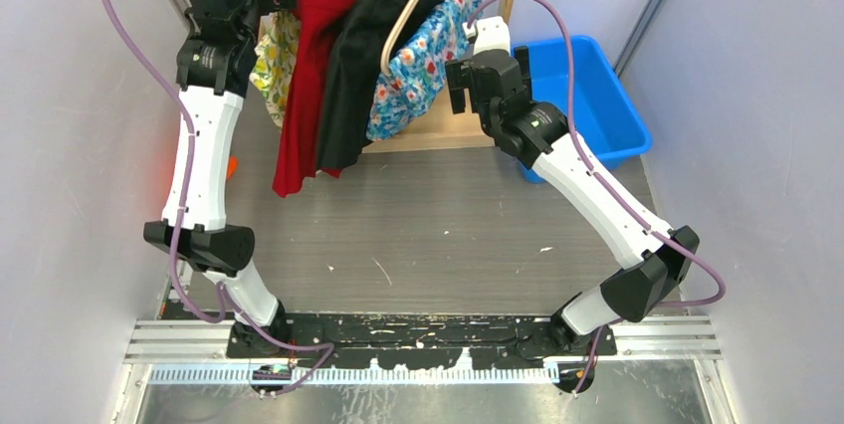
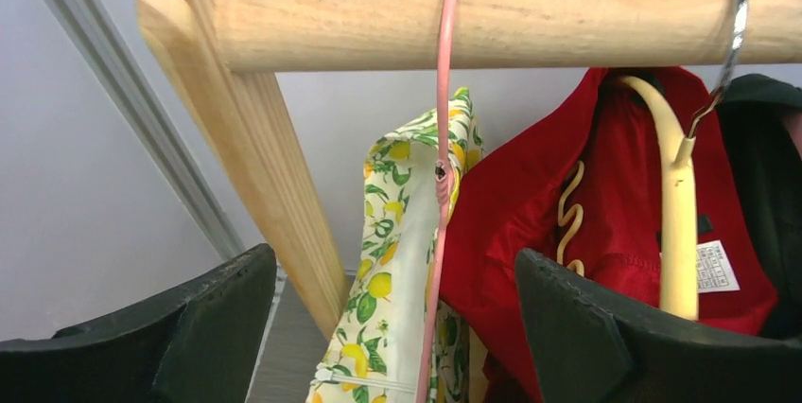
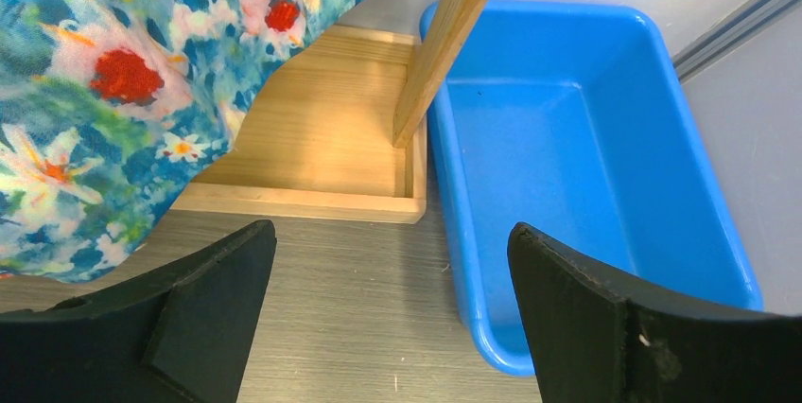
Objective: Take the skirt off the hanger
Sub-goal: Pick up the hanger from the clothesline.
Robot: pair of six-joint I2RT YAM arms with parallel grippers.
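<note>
The lemon skirt [image 2: 397,185] hangs on a pink hanger [image 2: 443,91] from the wooden bar [image 2: 567,25]. The left claw [image 2: 388,261] sits just below the bar, wide open, holding nothing. The right claw [image 3: 390,233], lower under the bar, is open too.

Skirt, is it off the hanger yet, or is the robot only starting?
Only starting. Done: nothing; every garment hangs on the wooden rail, and the blue bin holds nothing. In hand: both tools are open and empty, the left tool by the lemon-print garment on its pink hanger, the right tool beside the blue floral garment. Left: grabbing it and slipping it off.
</note>
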